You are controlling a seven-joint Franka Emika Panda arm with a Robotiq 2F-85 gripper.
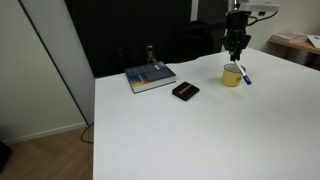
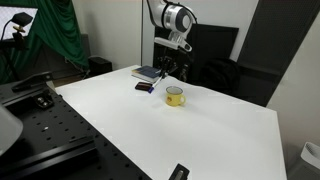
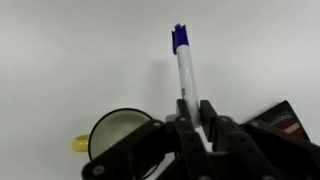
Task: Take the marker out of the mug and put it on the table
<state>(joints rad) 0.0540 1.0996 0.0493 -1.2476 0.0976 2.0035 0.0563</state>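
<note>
My gripper (image 3: 197, 108) is shut on the marker (image 3: 186, 70), a white stick whose blue cap end points away from the fingers over the white table (image 3: 80, 60). The yellow mug (image 3: 115, 135) with its pale inside sits just beside and below the fingers in the wrist view. In both exterior views the gripper (image 1: 237, 48) (image 2: 172, 68) hangs close by the mug (image 1: 232, 75) (image 2: 175, 97). The marker's blue end (image 1: 246, 80) shows beside the mug's rim. The marker does not touch the mug.
A flat black case (image 1: 185, 91) (image 2: 145, 87) lies on the table (image 1: 200, 130) near the mug and shows in the wrist view (image 3: 290, 118). A blue-grey book (image 1: 150, 77) (image 2: 148, 72) lies at the back edge.
</note>
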